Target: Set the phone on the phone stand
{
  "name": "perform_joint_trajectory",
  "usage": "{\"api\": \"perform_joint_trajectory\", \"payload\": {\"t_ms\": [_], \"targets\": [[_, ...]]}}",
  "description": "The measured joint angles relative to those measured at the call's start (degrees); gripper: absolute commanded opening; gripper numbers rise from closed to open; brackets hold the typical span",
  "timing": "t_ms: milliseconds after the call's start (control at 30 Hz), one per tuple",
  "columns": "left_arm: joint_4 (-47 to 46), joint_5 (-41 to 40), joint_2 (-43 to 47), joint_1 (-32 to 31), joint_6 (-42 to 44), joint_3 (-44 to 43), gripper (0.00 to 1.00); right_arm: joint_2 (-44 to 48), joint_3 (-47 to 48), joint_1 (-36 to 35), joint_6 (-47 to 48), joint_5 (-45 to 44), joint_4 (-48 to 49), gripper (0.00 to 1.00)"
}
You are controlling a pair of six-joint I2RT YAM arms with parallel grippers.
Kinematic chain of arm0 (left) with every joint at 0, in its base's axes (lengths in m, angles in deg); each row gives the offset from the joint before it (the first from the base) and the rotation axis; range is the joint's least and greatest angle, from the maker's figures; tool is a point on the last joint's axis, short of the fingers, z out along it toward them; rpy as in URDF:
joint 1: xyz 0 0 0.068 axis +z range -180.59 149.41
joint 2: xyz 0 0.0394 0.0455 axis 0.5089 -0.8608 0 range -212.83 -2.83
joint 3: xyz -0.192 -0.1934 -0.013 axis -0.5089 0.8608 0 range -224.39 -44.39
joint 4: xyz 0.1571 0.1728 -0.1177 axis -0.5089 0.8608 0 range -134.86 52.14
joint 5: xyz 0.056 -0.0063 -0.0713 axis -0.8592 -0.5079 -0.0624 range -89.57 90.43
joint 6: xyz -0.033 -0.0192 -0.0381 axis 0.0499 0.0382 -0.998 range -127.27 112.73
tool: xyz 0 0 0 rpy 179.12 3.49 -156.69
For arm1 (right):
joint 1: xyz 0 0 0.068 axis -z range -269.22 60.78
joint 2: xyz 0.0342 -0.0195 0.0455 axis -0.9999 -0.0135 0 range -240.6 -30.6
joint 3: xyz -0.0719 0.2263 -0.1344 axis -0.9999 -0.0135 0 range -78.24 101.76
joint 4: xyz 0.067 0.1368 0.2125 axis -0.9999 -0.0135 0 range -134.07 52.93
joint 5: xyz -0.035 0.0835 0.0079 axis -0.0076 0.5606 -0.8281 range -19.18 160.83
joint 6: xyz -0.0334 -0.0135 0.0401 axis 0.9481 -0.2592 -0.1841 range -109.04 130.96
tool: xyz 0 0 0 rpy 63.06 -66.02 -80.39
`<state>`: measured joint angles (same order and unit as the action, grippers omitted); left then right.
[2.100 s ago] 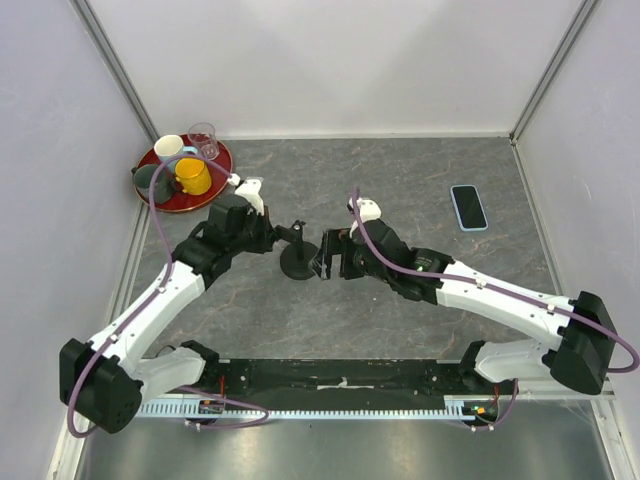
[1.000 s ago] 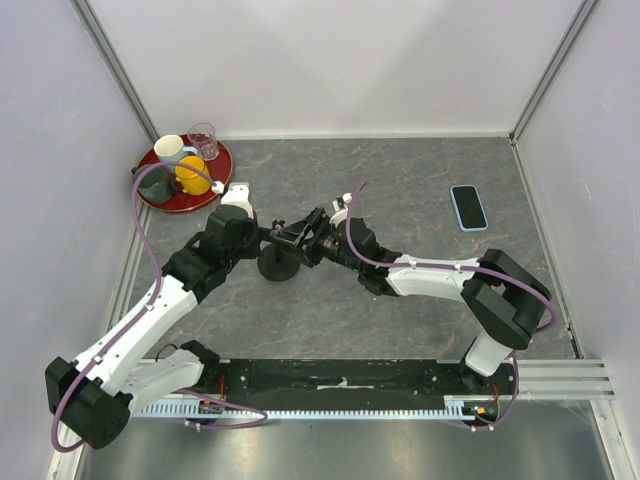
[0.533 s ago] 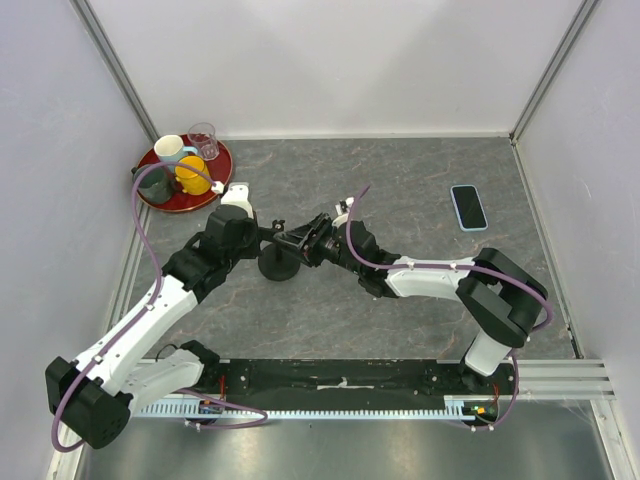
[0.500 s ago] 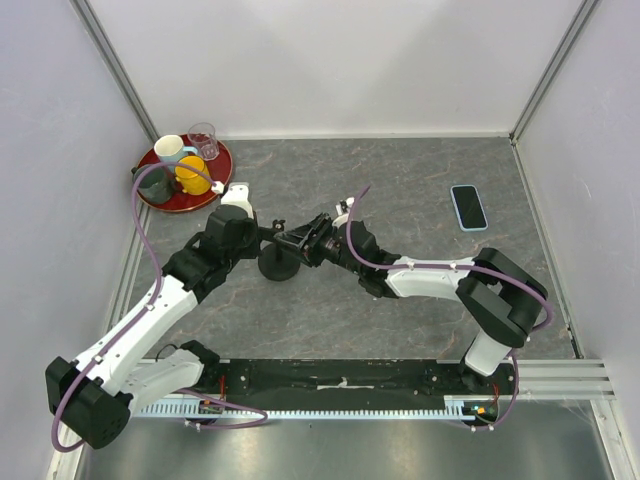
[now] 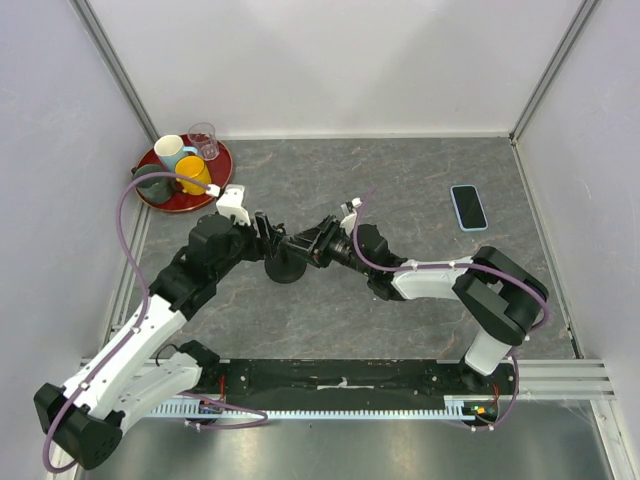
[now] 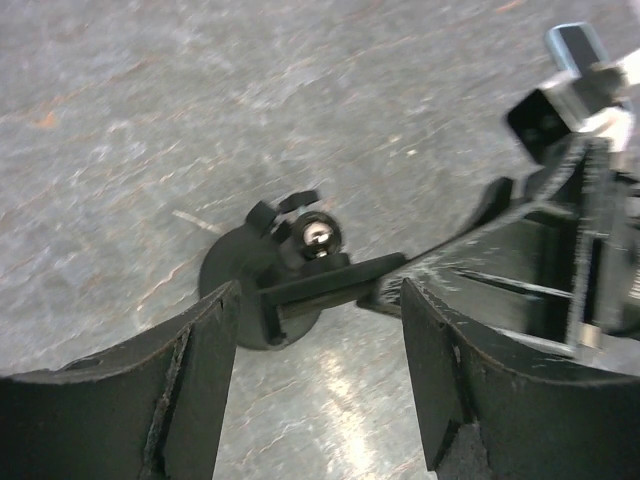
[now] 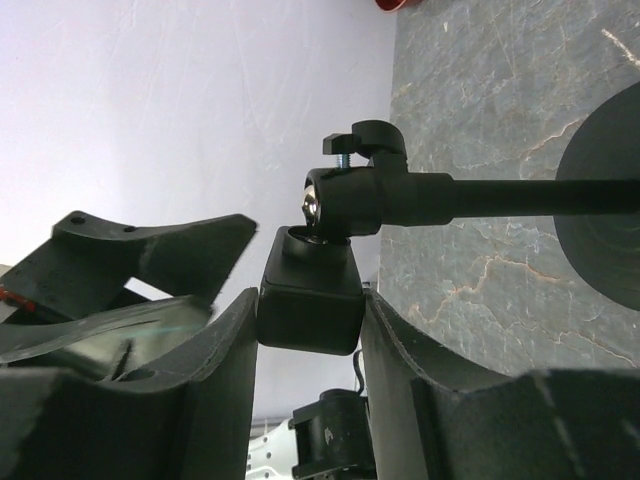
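Right gripper point(image 7: 308, 302) clamped on phone stand point(image 5: 286, 264) cradle.
Left gripper point(image 6: 318, 296) fingers apart beside the stand; phone point(image 5: 468, 207) lies well apart on table point(image 5: 400, 180).

I see the slim black-screened phone with a light blue case edge point(image 5: 468, 207) lying flat, screen up, at the far right of the grey marbled table point(image 5: 400, 170), well apart from the black phone stand point(image 5: 285, 268). Its round disc base sits left of centre, and its rectangular cradle block point(image 7: 310, 292) hangs off a ball joint.
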<state>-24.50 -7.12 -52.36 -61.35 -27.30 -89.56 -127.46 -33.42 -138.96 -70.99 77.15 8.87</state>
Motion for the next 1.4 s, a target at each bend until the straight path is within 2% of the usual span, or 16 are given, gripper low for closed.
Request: {"api": "perform_joint_trajectory", "payload": {"t_ms": [233, 367, 633, 900, 1233, 1400], "targets": [[-4.37, 2.16, 3.61, -0.5, 0.35, 0.2, 0.71, -1.16, -0.76, 1.57, 1.14, 4.37, 3.43, 0.0], [-4.63, 2.19, 3.52, -0.5, 0.42, 0.24, 0.71, -2.23, -1.05, 1.95, 0.5, 5.53, 5.6, 0.0], [-4.66, 2.16, 3.52, -0.5, 0.46, 0.24, 0.71, -5.79, -3.78, 2.12, -4.39, 6.05, 15.89, 0.0], [-4.68, 2.19, 3.52, -0.5, 0.5, 0.24, 0.71, -7.3, -4.66, 2.38, -6.19, 6.73, 19.78, 0.0], [-4.68, 2.27, 3.3, -0.5, 0.7, 0.24, 0.71, -7.61, -4.55, 2.67, -6.16, 7.19, 20.22, 0.0], [-4.68, 2.29, 3.3, -0.5, 1.05, 0.26, 0.71, -5.88, -2.51, 3.89, -3.48, 8.39, 14.25, 0.0]]}}
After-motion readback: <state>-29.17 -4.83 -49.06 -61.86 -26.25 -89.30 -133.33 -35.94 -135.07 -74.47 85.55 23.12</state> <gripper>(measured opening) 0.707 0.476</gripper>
